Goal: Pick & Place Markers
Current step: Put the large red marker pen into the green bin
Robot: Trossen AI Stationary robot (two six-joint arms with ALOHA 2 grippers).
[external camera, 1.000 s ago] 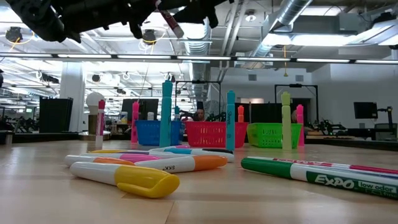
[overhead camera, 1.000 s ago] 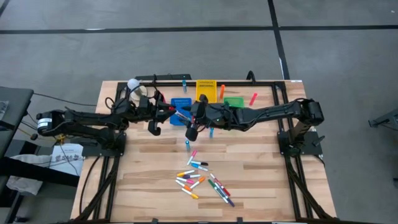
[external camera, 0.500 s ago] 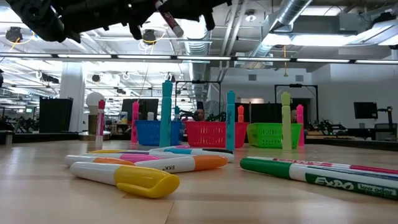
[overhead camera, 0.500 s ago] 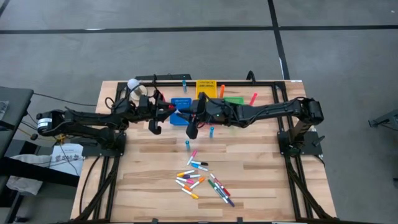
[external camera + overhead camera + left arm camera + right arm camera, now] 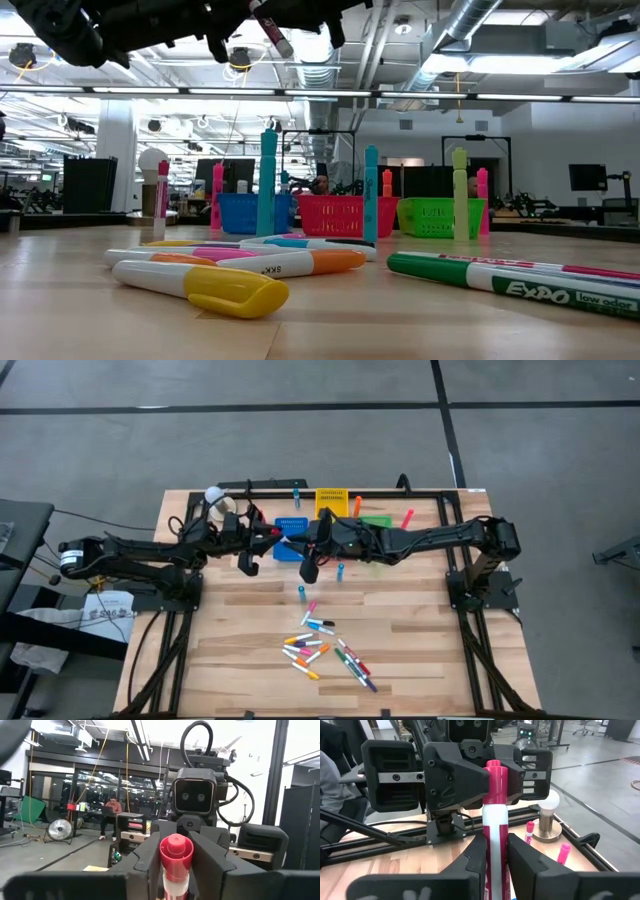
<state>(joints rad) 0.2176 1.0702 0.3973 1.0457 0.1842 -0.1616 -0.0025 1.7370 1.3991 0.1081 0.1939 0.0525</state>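
A white-barrelled marker with red-pink ends [image 5: 284, 539] hangs in the air over the table's far middle, between my two grippers. My left gripper [image 5: 272, 538] reaches in from the left and is shut on one end. My right gripper [image 5: 296, 540] reaches in from the right and is shut on the barrel. In the low view the marker [image 5: 274, 33] shows tilted, high above the table. Several other markers [image 5: 325, 650] lie flat in a heap near the table's front. A few more stand upright on their ends [image 5: 300, 592] [image 5: 340, 571]. My left gripper pinches the marker's red end [image 5: 176, 851] between its two fingers [image 5: 148, 862]. The fingers come about level from the table's left, and the marker runs along them. The marker is lifted clear of the table. My right gripper pinches the white barrel [image 5: 494, 827] between its two fingers [image 5: 476, 855], coming from the table's right. The marker runs along the fingers. Its pink cap end [image 5: 494, 770] reaches in between my left gripper's fingers.
Blue [image 5: 290, 525], yellow [image 5: 331, 503] and green [image 5: 378, 522] bins stand at the far middle, and a red bin [image 5: 343, 215] shows in the low view. Upright markers [image 5: 297, 491] [image 5: 407, 518] stand round them. A white bulb on a base [image 5: 214, 495] stands far left.
My right gripper has closed onto the marker. The marker has stayed in the air at the same tilt.
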